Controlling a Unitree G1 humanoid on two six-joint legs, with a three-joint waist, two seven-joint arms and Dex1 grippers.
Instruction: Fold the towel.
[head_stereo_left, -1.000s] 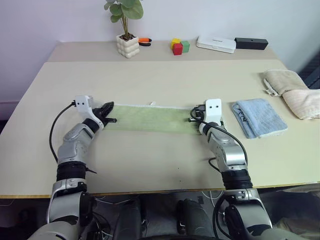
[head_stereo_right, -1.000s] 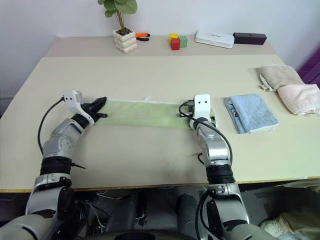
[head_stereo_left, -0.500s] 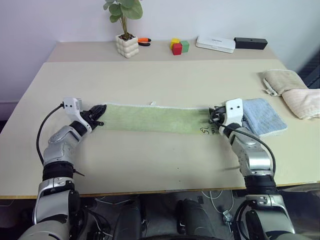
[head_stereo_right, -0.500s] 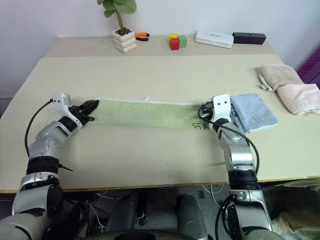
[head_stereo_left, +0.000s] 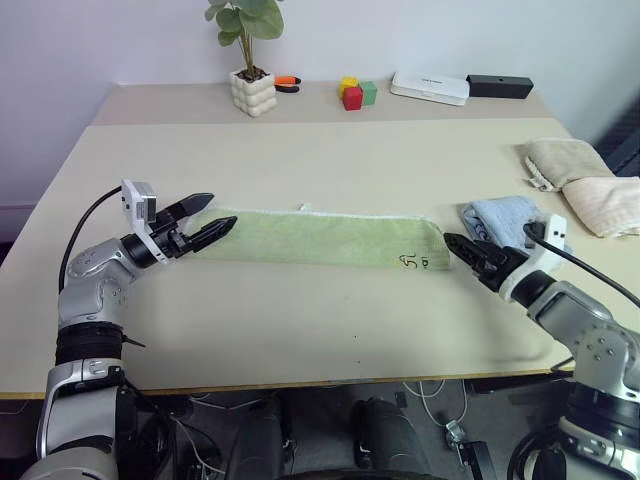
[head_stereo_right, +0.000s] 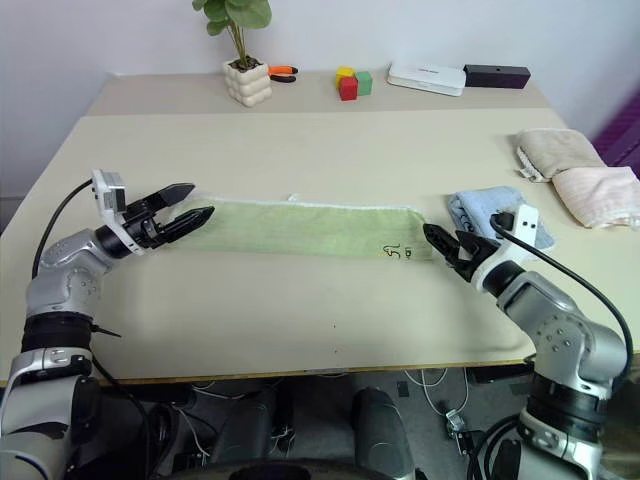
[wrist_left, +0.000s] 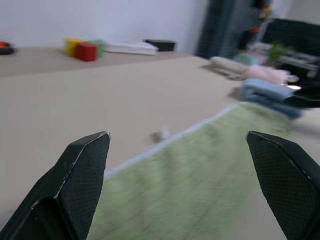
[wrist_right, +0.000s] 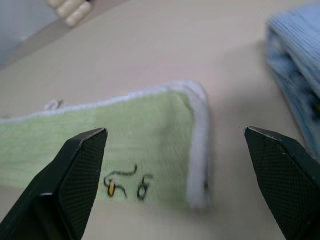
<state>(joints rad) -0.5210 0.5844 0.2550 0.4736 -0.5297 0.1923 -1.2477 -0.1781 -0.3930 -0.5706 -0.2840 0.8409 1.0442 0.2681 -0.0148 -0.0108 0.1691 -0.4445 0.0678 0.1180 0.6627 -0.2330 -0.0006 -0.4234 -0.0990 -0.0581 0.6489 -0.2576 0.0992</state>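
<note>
The towel (head_stereo_left: 315, 238) lies flat on the worktop (head_stereo_left: 320, 160) as a long narrow strip between the 2 grippers. The left gripper (head_stereo_left: 205, 219) hovers at its left end, fingers apart, holding nothing. The right gripper (head_stereo_left: 468, 254) sits just off its right end, fingers spread, empty.

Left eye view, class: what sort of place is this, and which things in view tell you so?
Probably an office or lab room set up for a trial, not a home: a plain table against a bare wall, toy blocks and a potted plant at the back, and towels laid out, a green towel among them.
</note>
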